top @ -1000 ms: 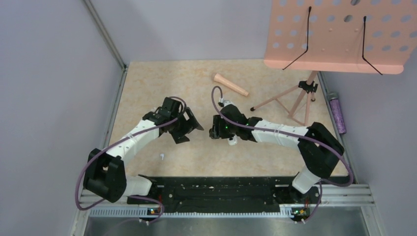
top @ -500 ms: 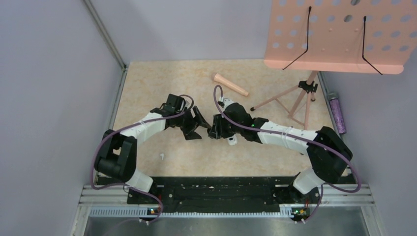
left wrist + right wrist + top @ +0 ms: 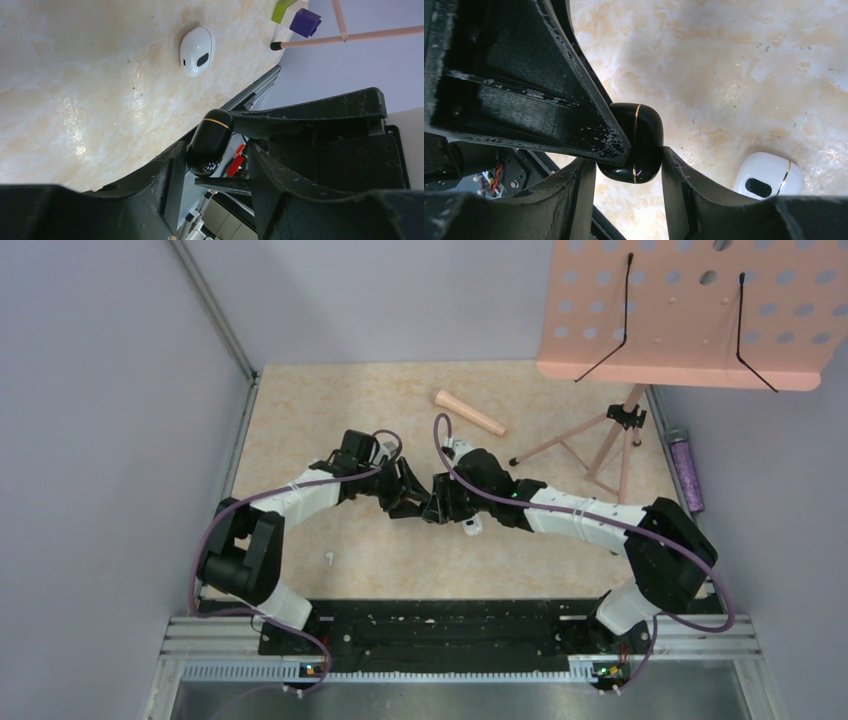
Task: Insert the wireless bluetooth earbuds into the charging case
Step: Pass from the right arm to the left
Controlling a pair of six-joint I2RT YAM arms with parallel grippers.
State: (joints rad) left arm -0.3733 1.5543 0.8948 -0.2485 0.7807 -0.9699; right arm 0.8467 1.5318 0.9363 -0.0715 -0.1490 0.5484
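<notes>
Black case (image 3: 644, 135) sits clamped in right end effector (image 3: 626, 165), left end effector (image 3: 215, 152) apart.

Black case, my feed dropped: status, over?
Right gripper shut on black case. Left gripper open, straddling it. Earbud loose on table, untouched. White case lying nearby.

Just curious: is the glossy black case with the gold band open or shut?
Shut: on the glossy black case, both halves meet at the gold band, no gap.
</notes>
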